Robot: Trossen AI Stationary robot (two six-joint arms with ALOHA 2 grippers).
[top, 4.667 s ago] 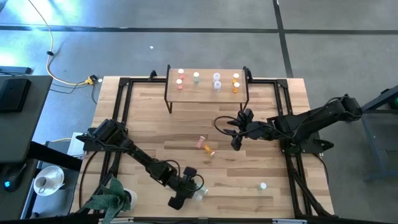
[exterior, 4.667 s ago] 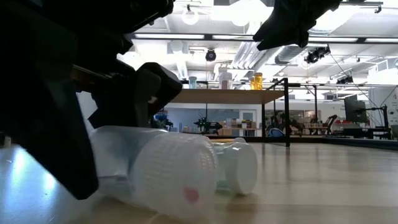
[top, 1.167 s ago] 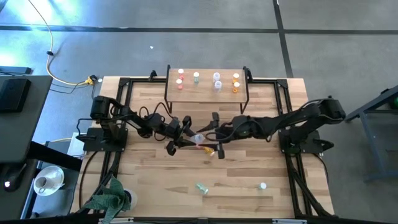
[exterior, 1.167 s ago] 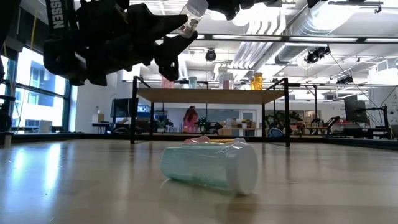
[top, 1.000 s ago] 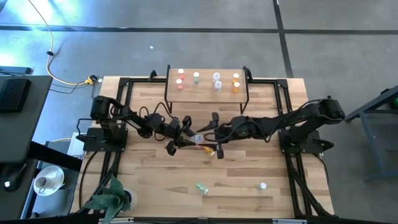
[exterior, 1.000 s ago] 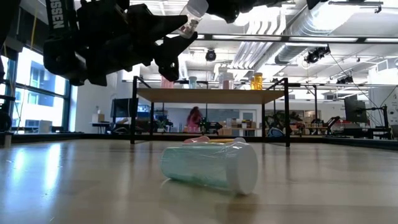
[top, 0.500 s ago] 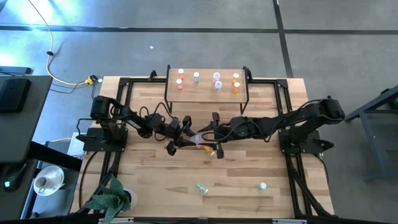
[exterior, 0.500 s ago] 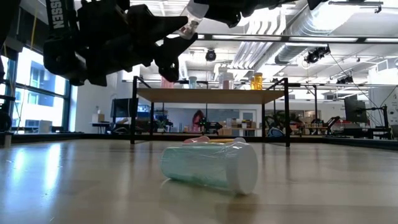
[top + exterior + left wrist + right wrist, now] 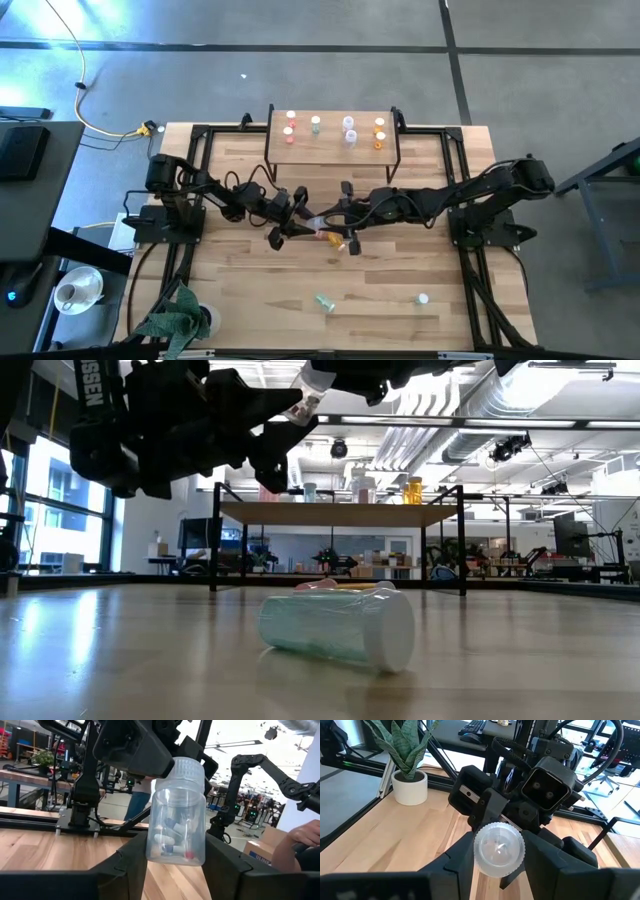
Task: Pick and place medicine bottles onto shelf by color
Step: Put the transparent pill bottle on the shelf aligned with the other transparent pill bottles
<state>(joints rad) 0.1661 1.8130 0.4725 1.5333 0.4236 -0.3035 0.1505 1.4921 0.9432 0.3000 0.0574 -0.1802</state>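
Holding the clear bottle by its lower body, my left gripper has a finger pressed to each side of it, up in the air over the middle of the tabletop. My right gripper meets it head-on, its fingers flanking the ribbed white cap and narrowing in; I cannot tell whether they bite yet. I judge the bottle light, a thin stiff plastic shell with a few loose pills inside, smooth and likely slippery on the body. The ribbed cap should give surer purchase, so I would have the right gripper take the cap firmly before the left lets go. Beneath us lie a pink bottle and an orange bottle, a green bottle nearer the front edge, and the shelf at the far side carries sorted bottles.
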